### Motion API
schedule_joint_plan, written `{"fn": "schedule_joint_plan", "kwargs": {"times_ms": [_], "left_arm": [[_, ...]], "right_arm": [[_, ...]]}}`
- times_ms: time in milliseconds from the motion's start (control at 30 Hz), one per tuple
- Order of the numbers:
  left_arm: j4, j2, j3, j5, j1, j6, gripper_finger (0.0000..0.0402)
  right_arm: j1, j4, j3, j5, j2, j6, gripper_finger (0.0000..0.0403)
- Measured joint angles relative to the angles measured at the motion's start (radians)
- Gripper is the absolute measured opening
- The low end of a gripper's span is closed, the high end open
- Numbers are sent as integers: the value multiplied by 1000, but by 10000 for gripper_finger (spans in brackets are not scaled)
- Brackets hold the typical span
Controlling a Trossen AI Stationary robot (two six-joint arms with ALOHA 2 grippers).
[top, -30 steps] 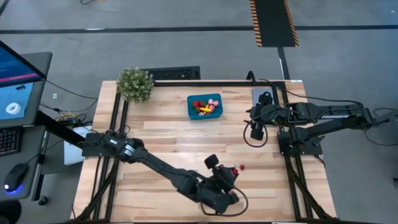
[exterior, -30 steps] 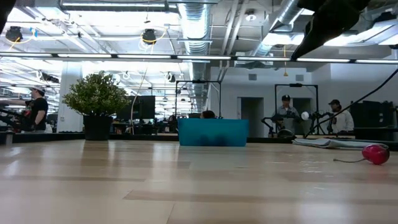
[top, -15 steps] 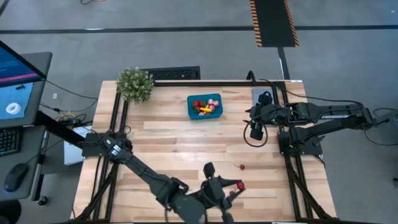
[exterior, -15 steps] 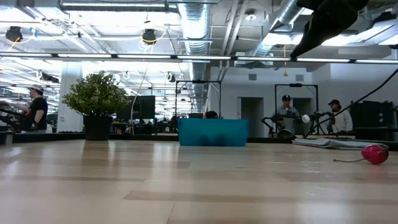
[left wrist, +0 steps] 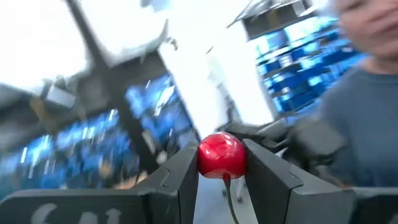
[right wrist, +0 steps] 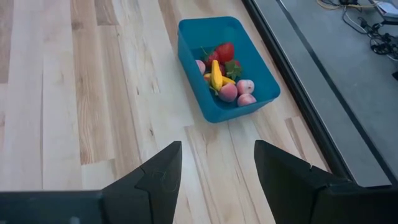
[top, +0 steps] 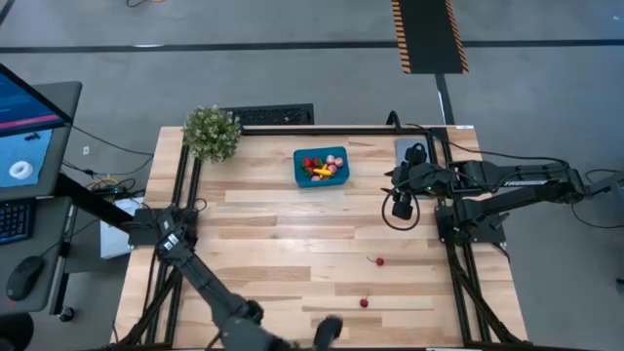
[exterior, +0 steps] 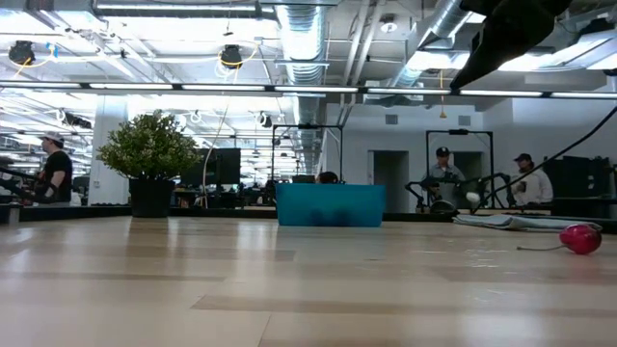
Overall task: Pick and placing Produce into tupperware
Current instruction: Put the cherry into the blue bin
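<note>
In the high view the teal tupperware point(top: 321, 167) sits at the table's far middle, holding strawberries, pink pieces and a yellow piece; the right wrist view shows it too point(right wrist: 227, 65). A dark red cherry with a stem point(top: 378, 261) lies on the wood right of centre, low view point(exterior: 581, 237). Another small red piece point(top: 364, 302) lies near the near edge. My left gripper point(top: 330, 330) is at the near edge, shut on a red cherry point(left wrist: 221, 157). My right gripper point(right wrist: 217, 149) hovers open, right of the tupperware point(top: 402, 205). My left gripper pinches the round body of the cherry point(left wrist: 217, 167) between its two fingers point(left wrist: 180, 180), one on each side. The fingers point out into the room rather than at the table. The cherry is lifted clear, and its stem point(left wrist: 229, 196) hangs below it.
A bushy potted plant point(top: 212, 132) stands at the far left corner. A flat grey plate point(top: 406, 148) lies at the far right, beside my right arm. Bare wood stretches between the tupperware and the near edge. People stand in the room beyond the table.
My left arm has swung from above the near right of the table toward and past the near edge, carrying the cherry, and the gripper has tipped away from the table. The spot it covered now shows a small red piece on the wood.
</note>
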Motion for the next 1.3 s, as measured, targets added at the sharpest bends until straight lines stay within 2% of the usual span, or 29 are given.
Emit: {"fn": "schedule_joint_plan", "kwargs": {"times_ms": [233,400,600,767,833,933,1100,1200,1300], "left_arm": [[13,0,-2,168,-76,379,106],[4,0,-16,180,-120,553,106],[-6,2,-17,176,-145,585,106],[-26,2,-17,114,-139,474,106],[-29,2,-17,46,-129,400,106],[-31,2,-17,-115,-107,288,106],[-75,2,-17,-485,-45,81,106],[-165,2,-17,-698,4,-50,106],[-303,2,-17,-849,57,-204,106]], "right_arm": [[0,13,0,0,0,0,225],[0,20,0,0,0,0,225],[0,19,0,0,0,0,225],[0,19,0,0,0,0,225],[0,19,0,0,0,0,225],[0,19,0,0,0,0,225],[0,20,0,0,0,0,225],[0,22,0,0,0,0,225],[0,22,0,0,0,0,225]]}}
